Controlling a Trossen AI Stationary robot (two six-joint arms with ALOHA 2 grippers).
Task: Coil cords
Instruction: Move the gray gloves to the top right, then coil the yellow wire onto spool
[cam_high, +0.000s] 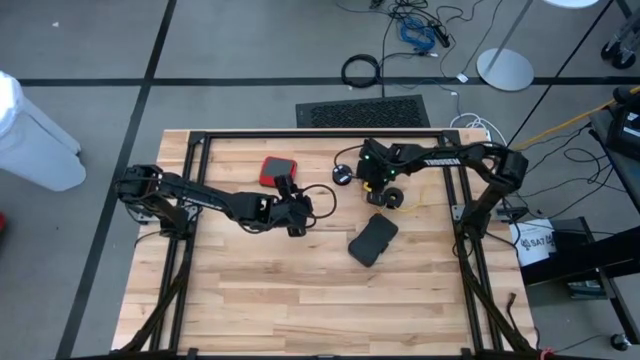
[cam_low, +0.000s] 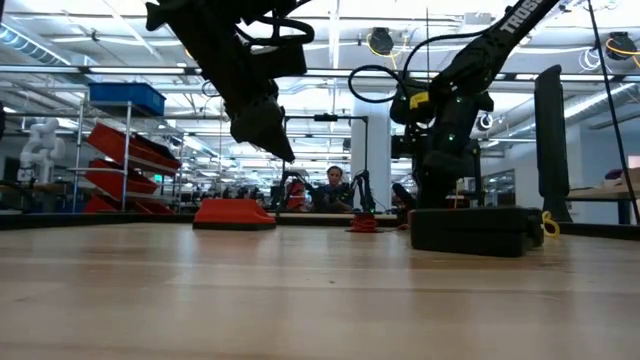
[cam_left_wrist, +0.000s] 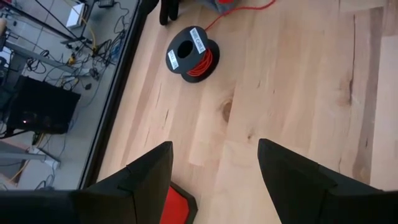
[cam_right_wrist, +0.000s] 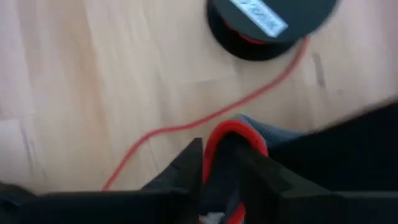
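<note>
Left gripper (cam_left_wrist: 214, 177) hovers mid-table, fingers spread wide, empty. Red-orange cord (cam_right_wrist: 205, 118) trails over the wood from its black reel (cam_left_wrist: 191, 53), which sits near the table's far edge. Right gripper (cam_right_wrist: 217, 165) is above the cord beside a red-trimmed object; grip state: cannot tell. To coil well: keep light tension and wind evenly onto the reel. White reel labels unreadable; right arm lettering reads "TROSSEN".

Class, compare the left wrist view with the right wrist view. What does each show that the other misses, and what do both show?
Only the left wrist view: the left gripper with jaws open, a red box corner, and the table edge with floor cables beyond. Only the right wrist view: a red-rimmed item close to the camera. Both: the black reel and its red cord on the wooden table.
</note>
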